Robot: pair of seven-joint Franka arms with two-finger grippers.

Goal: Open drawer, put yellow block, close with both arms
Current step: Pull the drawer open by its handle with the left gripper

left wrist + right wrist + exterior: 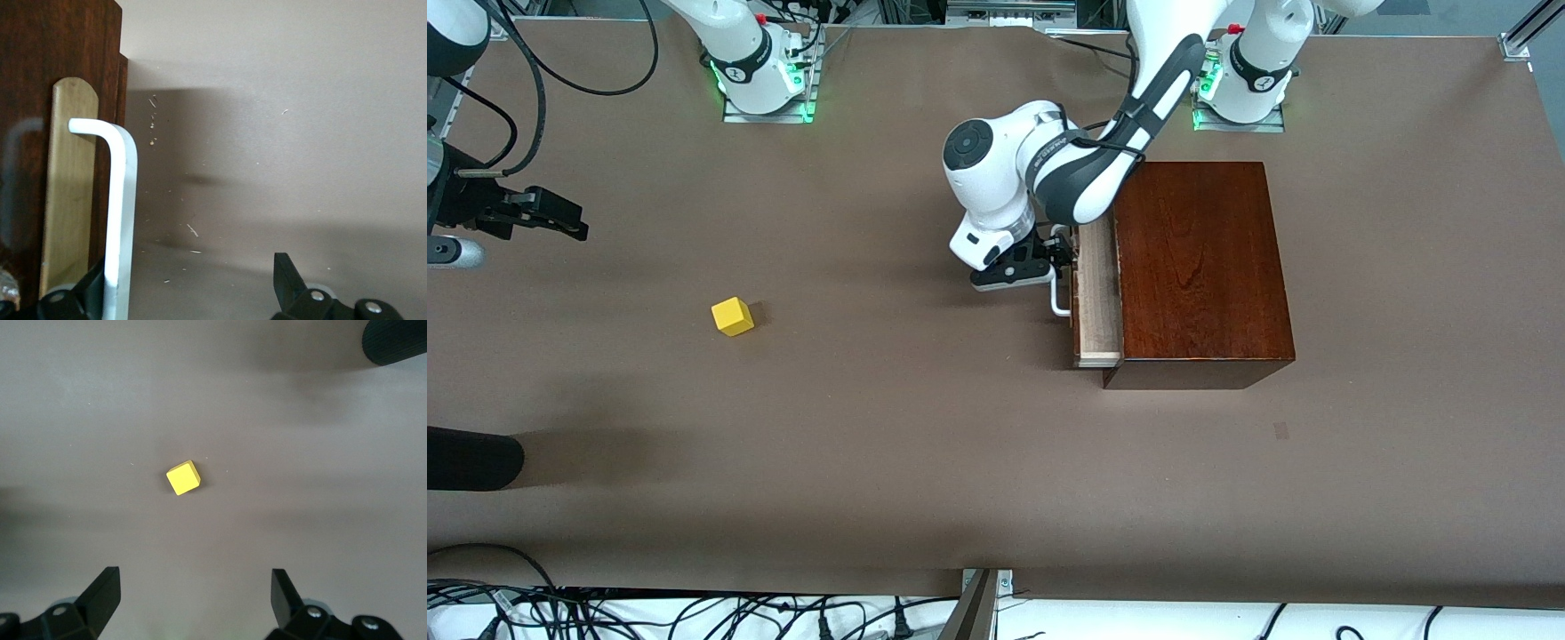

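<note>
The table is wide and mostly bare. The mahogany box sits toward the left arm's end of it, just in front of my left arm's base. The drawer faces the right arm's end and stands only a little way out; a narrow strip of pale tray shows beside the box.

Its white handle is what the next pull turns on, I judge. The bar's long axis runs along the drawer front, from nearer the front camera to farther from it, so the pull must go across it, toward the right arm's end. My left gripper is at the farther part of that bar and is clearly the arm for the job.

The left wrist view shows what the front view hides: the left gripper is released, its fingers spread wide, and the handle lies between them, close against one and well apart from the other — nothing is clamped yet.

The yellow block rests on the table toward the right arm's end, well apart from the drawer. My right gripper waits over that end, also released; the right wrist view frames the block squarely ahead of the spread fingers — untouched.
</note>
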